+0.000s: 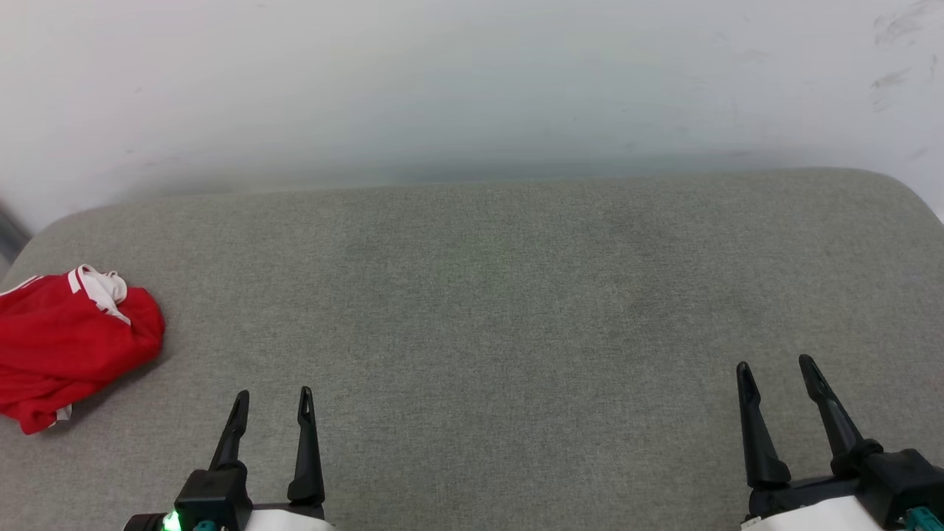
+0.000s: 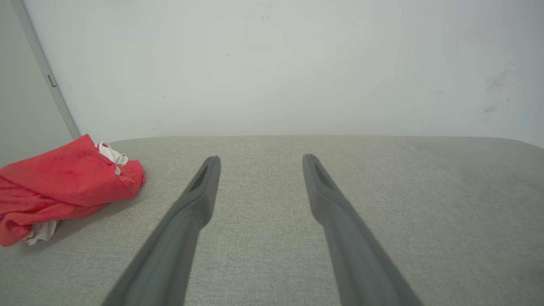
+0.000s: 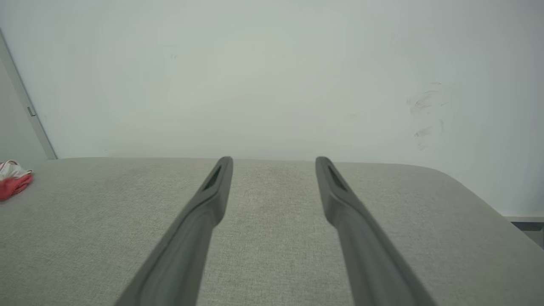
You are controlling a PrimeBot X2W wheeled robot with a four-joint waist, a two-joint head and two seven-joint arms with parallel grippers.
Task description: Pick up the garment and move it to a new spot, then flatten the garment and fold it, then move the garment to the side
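Observation:
The garment (image 1: 66, 343) lies crumpled at the far left of the grey cushioned surface (image 1: 487, 295), bright red with a white striped-trim sleeve bunched on top. In the left wrist view the garment (image 2: 63, 182) sits to the left of the fingers. A small red-and-white part of the garment (image 3: 12, 180) shows at the left edge of the right wrist view. My left gripper (image 1: 273, 397) stands open at the lower left, apart from the garment and to its right. At the lower right my right gripper (image 1: 774, 366) is open with nothing between its fingers.
A pale wall (image 1: 472, 81) rises behind the surface's back edge. The surface's right corner (image 1: 907, 192) is rounded, and a grey door frame strip (image 2: 46, 76) stands at the far left.

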